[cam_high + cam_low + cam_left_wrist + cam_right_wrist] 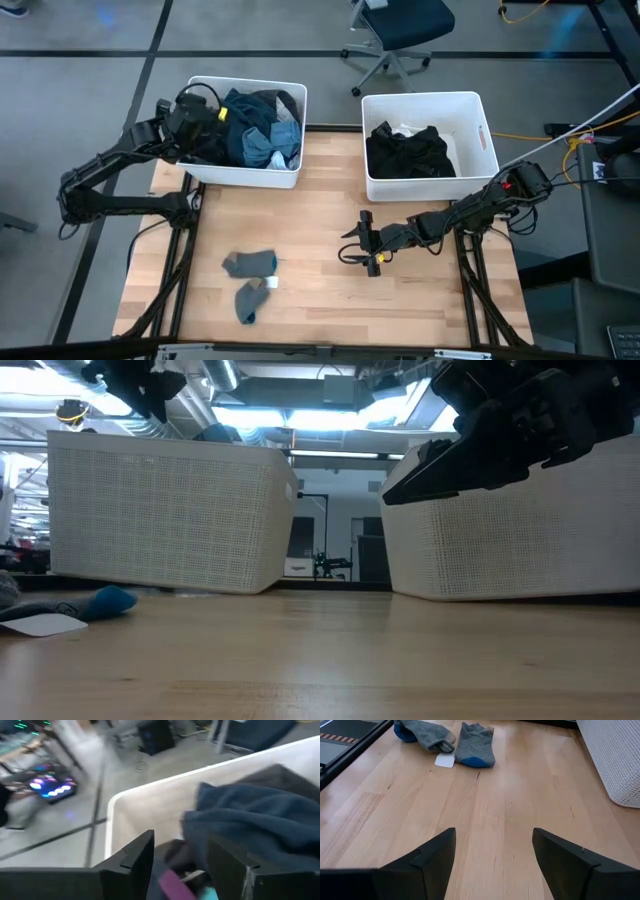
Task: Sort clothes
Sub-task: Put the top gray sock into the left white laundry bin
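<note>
- Pale wood table [330, 300] carries two white bins along its far edge.
- Left of the table's middle, the left bin [245, 175] is heaped with dark grey, teal and pale blue clothes [258, 128].
- Left gripper [200, 112] hangs over that bin's left rim, fingers spread and grasping nothing.
- Nearer the front edge lie two grey-blue socks [250, 280]; the right wrist view best shows their blue toes and white tag [444, 760].
- Right bin [480, 135] holds black clothes [408, 152].
- Right gripper [365, 243] hovers low in front of it, fingers wide, empty.
</note>
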`<move>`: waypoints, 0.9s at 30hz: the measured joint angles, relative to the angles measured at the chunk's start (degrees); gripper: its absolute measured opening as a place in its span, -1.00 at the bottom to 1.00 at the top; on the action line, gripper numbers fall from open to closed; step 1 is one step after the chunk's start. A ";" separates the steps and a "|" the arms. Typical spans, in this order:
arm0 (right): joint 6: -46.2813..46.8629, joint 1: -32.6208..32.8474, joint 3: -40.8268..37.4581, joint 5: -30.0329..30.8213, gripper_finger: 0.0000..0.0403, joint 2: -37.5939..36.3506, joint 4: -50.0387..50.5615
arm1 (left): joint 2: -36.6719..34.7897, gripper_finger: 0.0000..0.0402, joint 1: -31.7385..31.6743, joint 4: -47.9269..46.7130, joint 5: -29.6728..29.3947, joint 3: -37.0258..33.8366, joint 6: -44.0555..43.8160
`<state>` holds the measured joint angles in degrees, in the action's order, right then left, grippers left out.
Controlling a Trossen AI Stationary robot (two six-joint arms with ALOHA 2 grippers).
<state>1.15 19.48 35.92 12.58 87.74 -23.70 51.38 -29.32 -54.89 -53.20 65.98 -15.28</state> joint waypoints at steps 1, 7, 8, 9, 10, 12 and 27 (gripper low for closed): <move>0.00 0.01 0.00 0.00 0.31 0.00 0.01 | -0.03 -0.19 0.19 0.05 1.35 0.00 -0.48; 0.00 -0.01 0.00 0.00 0.31 0.00 0.00 | -0.05 -0.21 4.23 3.05 10.56 0.00 2.30; 0.00 0.00 0.00 0.02 0.31 0.01 0.00 | -0.04 -0.21 5.37 3.70 12.84 0.00 2.66; 0.00 -0.01 0.00 0.02 0.31 0.02 0.00 | -0.02 -0.21 6.59 4.54 14.86 0.00 3.04; 0.00 0.00 0.00 0.02 0.31 0.01 0.00 | -0.01 -0.21 7.88 5.32 16.95 0.00 3.25; 0.00 0.00 0.00 0.02 0.31 0.01 0.02 | 0.14 -0.22 10.85 6.30 20.46 0.00 3.18; 0.00 0.00 0.00 0.01 0.31 0.01 0.31 | 8.17 -0.22 38.65 5.95 24.38 0.00 -7.10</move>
<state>1.15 19.48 35.92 12.59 87.76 -23.39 59.55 9.32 -48.94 -28.82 65.98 -22.39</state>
